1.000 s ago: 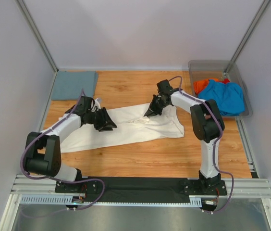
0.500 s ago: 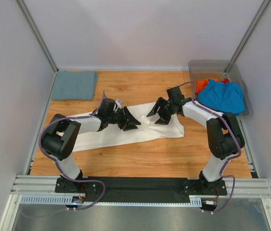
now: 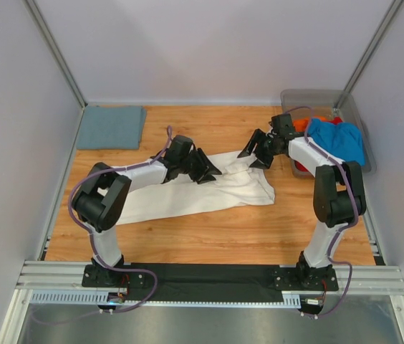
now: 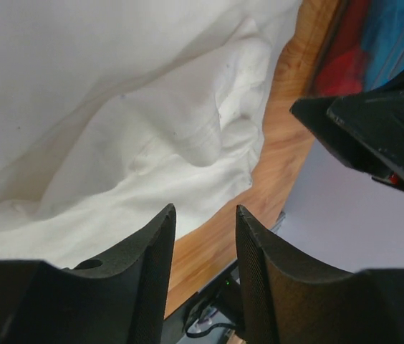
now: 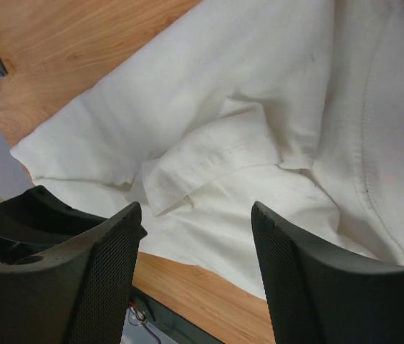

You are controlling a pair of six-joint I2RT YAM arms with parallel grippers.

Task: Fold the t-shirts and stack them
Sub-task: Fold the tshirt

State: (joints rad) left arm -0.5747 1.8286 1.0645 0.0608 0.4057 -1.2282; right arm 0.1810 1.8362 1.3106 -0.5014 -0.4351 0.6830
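Moved: right gripper has opened above the cream-white t-shirt and swung toward the bin
Right jaws: wide, empty
Left: left gripper half open, holding nothing, over the shirt's bunched middle
Shirt: crumpled across the table centre
Far left: grey-blue t-shirt, folded
Bin: bright blue t-shirt and orange-red t-shirt inside

A cream shirt lies rumpled on the wooden table, the left gripper and the right gripper facing each other over its far edge.
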